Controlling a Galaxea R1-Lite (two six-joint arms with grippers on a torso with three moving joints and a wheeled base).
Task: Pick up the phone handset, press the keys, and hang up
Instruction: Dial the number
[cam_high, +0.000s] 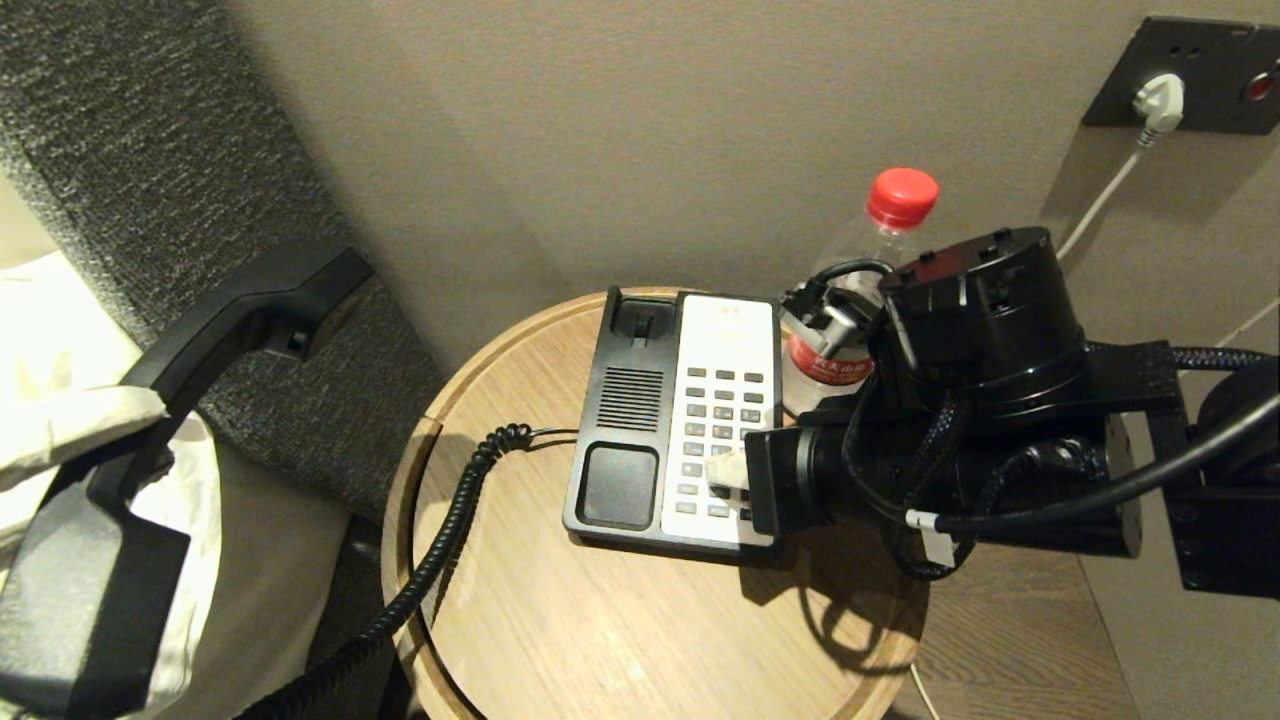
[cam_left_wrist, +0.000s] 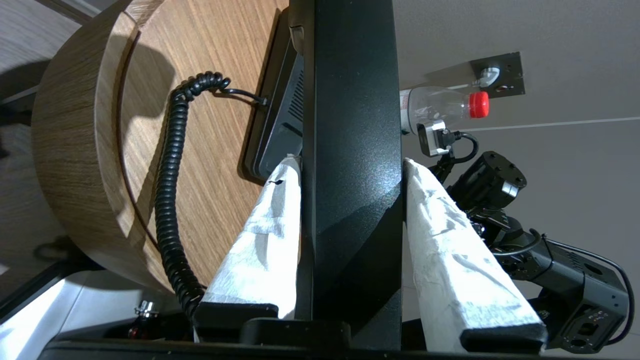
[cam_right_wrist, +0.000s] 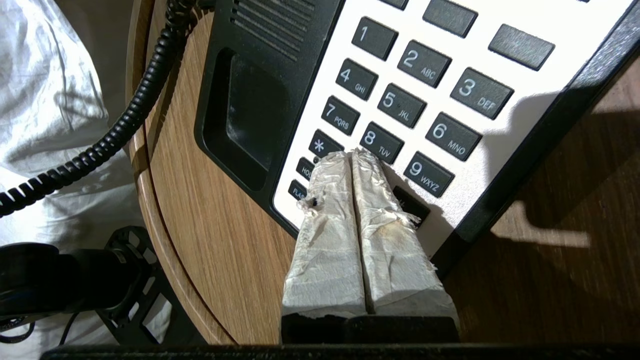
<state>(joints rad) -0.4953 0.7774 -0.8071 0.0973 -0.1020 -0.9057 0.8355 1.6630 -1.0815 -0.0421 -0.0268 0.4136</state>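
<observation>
Clamping phone handset (cam_left_wrist: 350, 150), left gripper (cam_left_wrist: 350, 170); right gripper (cam_right_wrist: 352, 157) together, seemingly touching keys (cam_right_wrist: 382, 142).

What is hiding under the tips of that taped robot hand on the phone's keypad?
The right hand, fingers shut together, rests on the phone base in a lower key row, between the star key and another dark key. The key beneath is covered and unreadable.

Your way to the empty cradle (cam_high: 620, 485) is open from the left; the coiled cord (cam_high: 450, 530) crosses that tabletop (cam_high: 600, 640), and a bottle (cam_high: 860, 260) (red-capped) stands to the phone's right.
</observation>
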